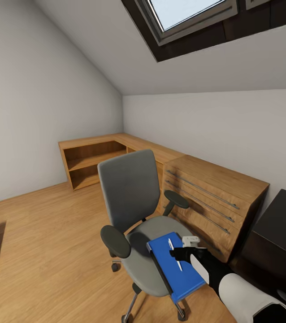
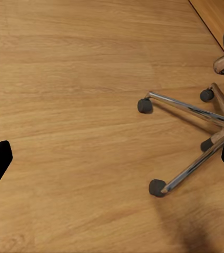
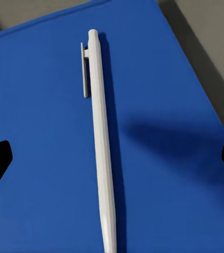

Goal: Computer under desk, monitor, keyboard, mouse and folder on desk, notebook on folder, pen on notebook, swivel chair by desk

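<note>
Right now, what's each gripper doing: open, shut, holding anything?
Left gripper: open, empty, over bare floor beside the swivel chair base.
Right gripper: open, holding nothing, poised over the pen lying on the folder.

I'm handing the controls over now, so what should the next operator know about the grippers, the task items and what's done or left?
Right gripper: open, hovering over the pen, nothing held.
Left gripper: open, empty, over the wooden floor beside the chair's chrome base.
The pen lies on the blue folder, which rests on the swivel chair seat.
The black desk is at far right.
Done: nothing visible yet.
Left: move folder and pen to the desk, then everything else.
</note>
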Controlling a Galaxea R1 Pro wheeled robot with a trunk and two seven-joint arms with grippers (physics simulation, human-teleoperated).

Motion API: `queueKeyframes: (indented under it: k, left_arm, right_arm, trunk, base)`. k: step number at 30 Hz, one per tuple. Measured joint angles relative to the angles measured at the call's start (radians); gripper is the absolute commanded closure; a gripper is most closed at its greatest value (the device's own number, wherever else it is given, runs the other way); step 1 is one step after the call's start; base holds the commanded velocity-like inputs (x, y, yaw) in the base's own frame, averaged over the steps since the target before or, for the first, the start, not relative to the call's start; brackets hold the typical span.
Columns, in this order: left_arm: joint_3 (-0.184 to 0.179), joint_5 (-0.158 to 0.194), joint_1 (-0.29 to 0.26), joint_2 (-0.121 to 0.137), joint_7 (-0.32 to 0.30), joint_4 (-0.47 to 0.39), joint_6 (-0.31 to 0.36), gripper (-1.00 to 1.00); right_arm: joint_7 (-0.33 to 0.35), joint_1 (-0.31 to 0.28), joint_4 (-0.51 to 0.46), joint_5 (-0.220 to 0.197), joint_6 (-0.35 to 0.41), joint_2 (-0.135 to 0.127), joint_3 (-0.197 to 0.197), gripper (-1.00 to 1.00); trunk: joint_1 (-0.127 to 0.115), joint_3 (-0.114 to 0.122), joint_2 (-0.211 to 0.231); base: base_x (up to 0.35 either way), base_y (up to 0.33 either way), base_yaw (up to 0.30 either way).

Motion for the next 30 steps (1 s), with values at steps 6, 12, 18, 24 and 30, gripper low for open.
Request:
queueKeyframes:
  k: [6, 12, 18, 24, 30]
  left_arm:
    - [0.000, 0.000, 0.000, 0.000, 0.000, 0.000, 0.001, -1.00]
    - [0.000, 0.000, 0.000, 0.000, 0.000, -0.001, 0.000, -1.00]
    - [0.000, 0.000, 0.000, -0.001, 0.000, -0.004, 0.000, -1.00]
    - [0.000, 0.000, 0.000, -0.003, 0.000, -0.005, 0.000, -1.00]
    - [0.000, 0.000, 0.000, -0.003, 0.000, -0.005, 0.000, -1.00]
  right_arm:
    - [0.003, 0.000, 0.000, -0.004, -0.002, -0.005, -0.007, -1.00]
    - [0.002, 0.000, 0.000, -0.005, -0.005, -0.003, -0.006, -1.00]
    - [0.003, 0.000, 0.000, -0.005, -0.006, -0.002, -0.004, -1.00]
    - [0.003, 0.000, 0.000, -0.005, -0.006, -0.001, -0.003, -1.00]
    - [0.003, 0.000, 0.000, -0.005, -0.006, -0.001, -0.002, -1.00]
  trunk:
    - [0.000, 0.000, 0.000]
    - [0.000, 0.000, 0.000]
    - [0.008, -0.006, -0.014]
    - [0.012, -0.009, -0.021]
    - [0.027, -0.022, -0.049]
  base:
    - [0.000, 0.000, 0.000]
    - [0.000, 0.000, 0.000]
    - [0.000, 0.000, 0.000]
    - [0.000, 0.000, 0.000]
    - [0.000, 0.000, 0.000]
